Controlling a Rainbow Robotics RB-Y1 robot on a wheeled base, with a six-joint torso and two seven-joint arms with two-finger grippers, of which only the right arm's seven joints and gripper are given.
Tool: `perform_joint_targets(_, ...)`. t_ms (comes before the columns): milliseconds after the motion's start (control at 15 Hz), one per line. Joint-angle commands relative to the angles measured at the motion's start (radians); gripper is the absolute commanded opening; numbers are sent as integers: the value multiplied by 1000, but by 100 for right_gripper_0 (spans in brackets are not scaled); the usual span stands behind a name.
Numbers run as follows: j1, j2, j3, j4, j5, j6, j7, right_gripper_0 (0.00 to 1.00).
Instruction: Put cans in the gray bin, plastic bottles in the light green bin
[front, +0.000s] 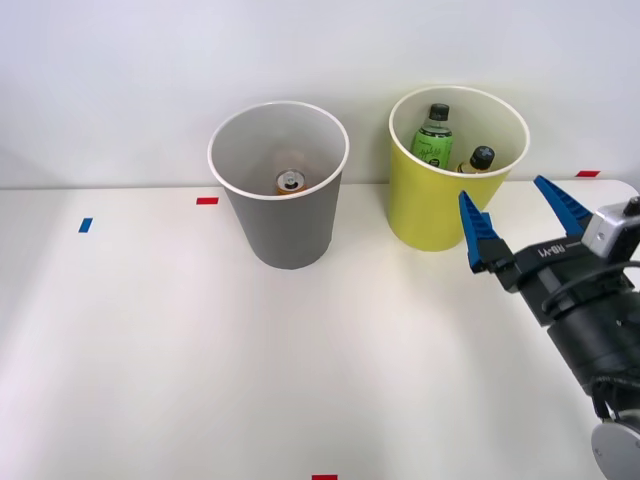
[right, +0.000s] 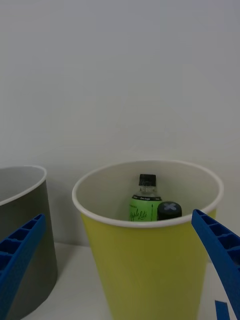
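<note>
— Orange-sided can (front: 290, 182), silver top w/ pull tab, sits at the bottom of the gray bin (front: 283, 228). I see it upright, tiny next to the bin.

— And the bottles?

— Both inside the light green bin (front: 425, 200). Green bottle (front: 433, 135) w/ black cap and a green label stands toward the back. Amber bottle (front: 478, 161), also black-capped, is just beside it, nearer the arm side. On the wrist cam I only get its cap (right: 169, 210); the green one (right: 145, 204) shows down to the label.

— Bins themselves?

— Round, tapered, smooth plastic, white inside and at the rim. They stand side by side on the white table (front: 200, 360) near the wall, apart, not touching. Gray is on my left in the front cam, green on the right.

— Gripper?

— Right gripper (front: 517, 220) is spread wide, holding nothing, touching nothing. Blue ribbed fingers (front: 478, 235) point toward the green bin from its right-front side, near it but clear of the wall. On the wrist cam the fingers (right: 20, 250) frame that bin at both corners.

— Anything else on the table?

— Small red tape marks (front: 207, 201) and two blue marks (front: 85, 225).
</note>
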Motion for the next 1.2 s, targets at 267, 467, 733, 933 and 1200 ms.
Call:
perform_joint_targets(267, 192, -3, 39, 0, -18, -104, -11, 100)
perform_joint_targets(467, 276, 74, 47, 0, -7, -110, 1, 100)
perform_joint_targets(733, 351, 172, 59, 0, 28, -110, 12, 100)
perform_joint_targets(933, 387, 179, 52, 0, 59, -110, 20, 100)
perform_joint_targets(1200, 411, 221, 32, 12, 155, -110, 17, 100)
